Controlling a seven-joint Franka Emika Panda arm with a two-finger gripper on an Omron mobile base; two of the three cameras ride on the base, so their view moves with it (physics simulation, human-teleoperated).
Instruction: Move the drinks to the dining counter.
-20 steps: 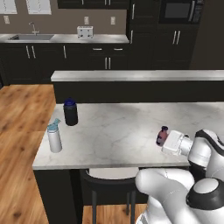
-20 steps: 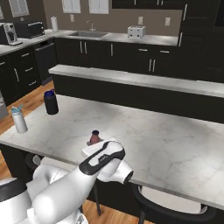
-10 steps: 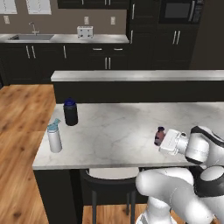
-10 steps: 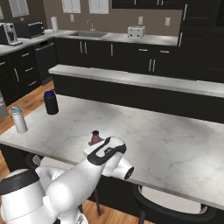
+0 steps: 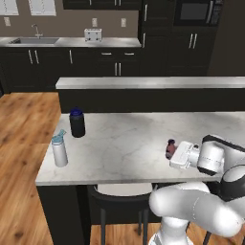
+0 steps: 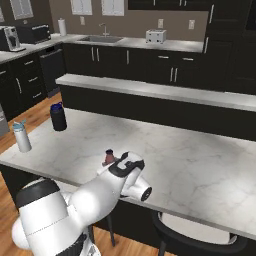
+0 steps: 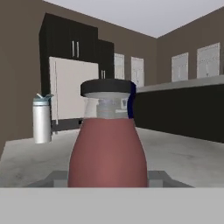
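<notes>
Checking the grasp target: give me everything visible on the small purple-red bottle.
The small purple-red bottle has a rounded reddish body, a clear neck and a flat dark cap. It is held upright above the dining counter, near the front edge, in the gripper. The fingertips sit low on either side of its base. The white-grey bottle stands farther along the counter.

White rounded arm, dark joints, black-topped wrist.
</notes>
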